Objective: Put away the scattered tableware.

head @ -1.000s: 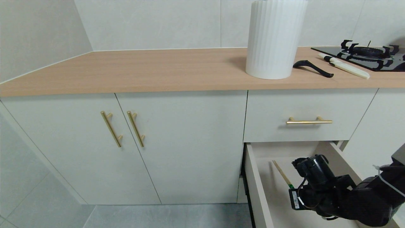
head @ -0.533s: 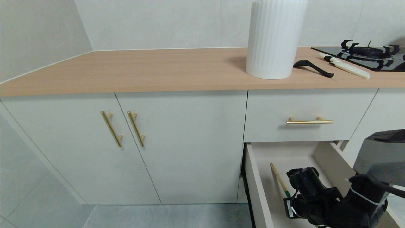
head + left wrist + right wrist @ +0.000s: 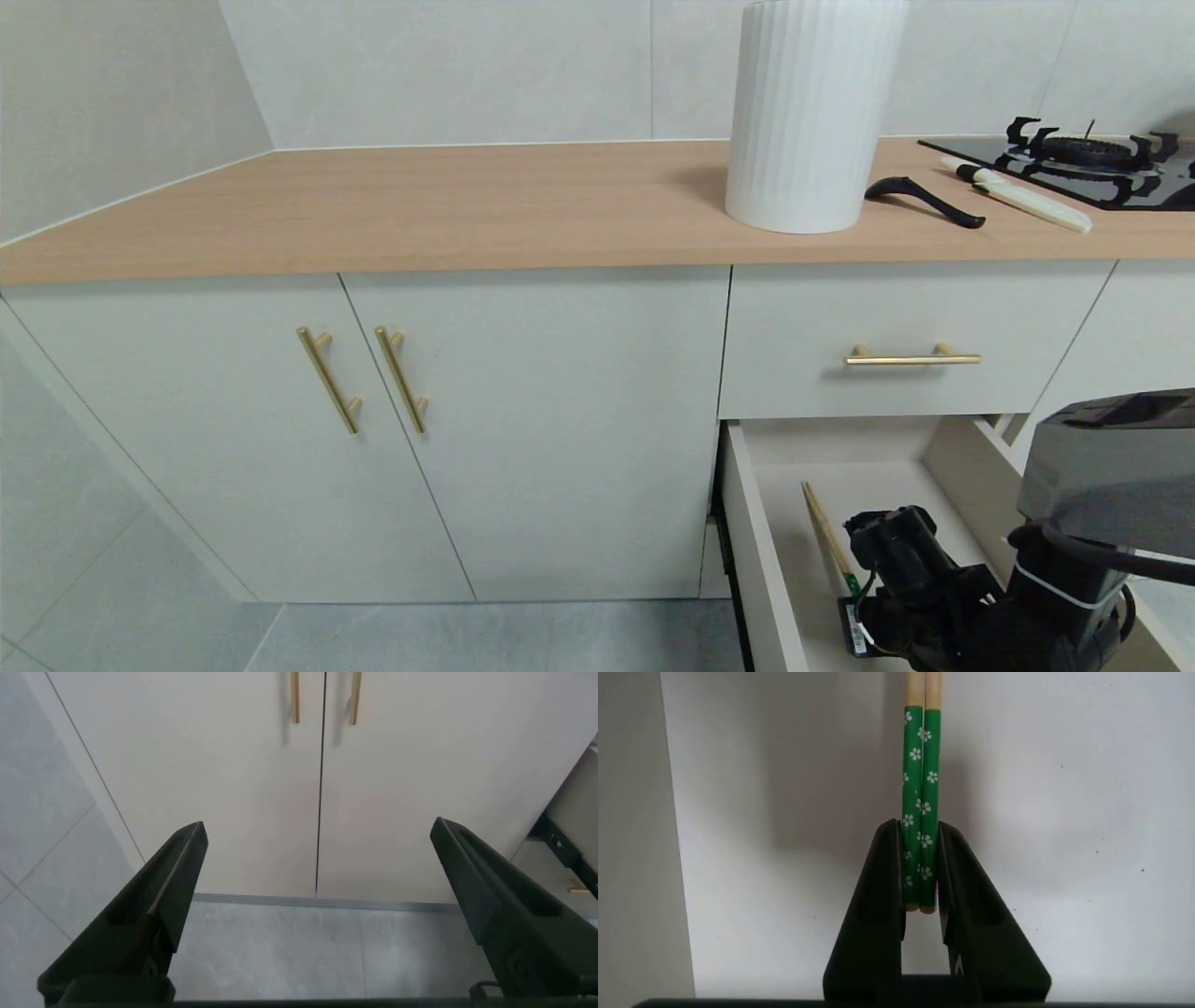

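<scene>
Wooden chopsticks with green flowered ends [image 3: 922, 784] sat clamped in the right gripper [image 3: 921, 873], jutting ahead of it; beneath lay the open pale drawer [image 3: 752, 532]. The left gripper [image 3: 318, 849] gaped wide, empty; white cabinet doors [image 3: 392, 793] stood ahead.

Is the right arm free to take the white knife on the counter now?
Probably not: the right gripper is shut on the chopsticks, low in the open drawer; the knife lies above.
</scene>
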